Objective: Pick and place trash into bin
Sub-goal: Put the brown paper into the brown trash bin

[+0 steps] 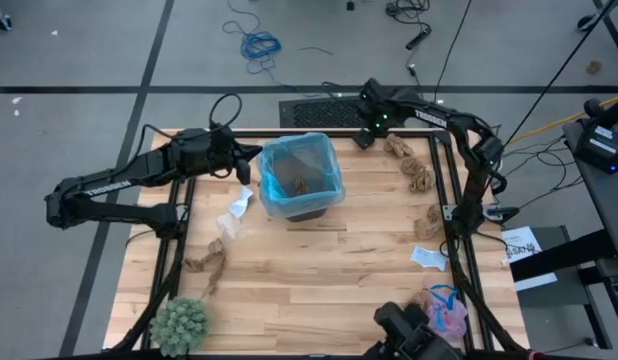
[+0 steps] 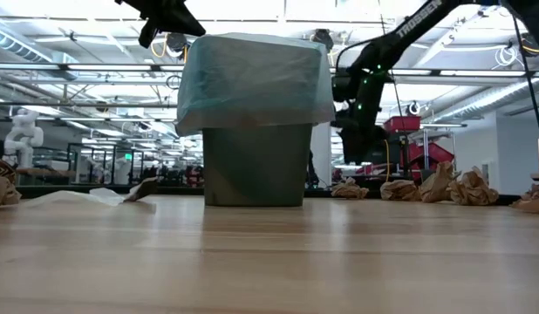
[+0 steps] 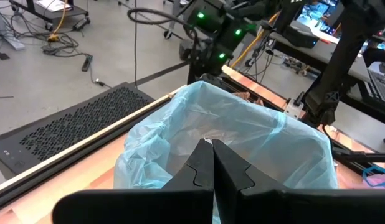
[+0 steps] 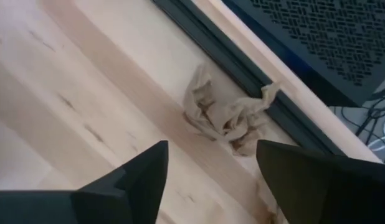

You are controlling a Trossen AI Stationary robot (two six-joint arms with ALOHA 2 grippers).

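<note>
Wooden slat table [image 1: 319, 270] filled centre of high view, grey floor w/ cables around it. Bin [image 1: 301, 178] w/ light-blue bag stood upright, upper centre of frame; brown scraps visible inside at bottom.

L gripper [image 1: 251, 160] sat just left of bin rim in high view. L wrist view: fingers [image 3: 205, 168] pressed together, nothing between them, tips over the bag's near edge.

R gripper [image 1: 367, 110] at upper centre-right of high view, by table's far edge, right of bin. R wrist view: fingers [image 4: 146, 171] spread wide, empty, w/ a brown paper wad [image 4: 227, 115] lying on the wood between them, against the dark frame rail. Not touching as far as visible.

Other trash on table, high view:
- brown wads [image 1: 419, 178] in a line down right edge, upper right to mid right
- white paper bit [image 1: 427, 258] lower right
- pink mesh puff w/ blue string [image 1: 445, 310] bottom right
- white scrap [image 1: 239, 205] left of bin
- brown strip [image 1: 209, 265] lower left

Green spiky plant [image 1: 179, 325] bottom left corner.

Low view: bin centre frame, brown wads at right along far edge.
</note>
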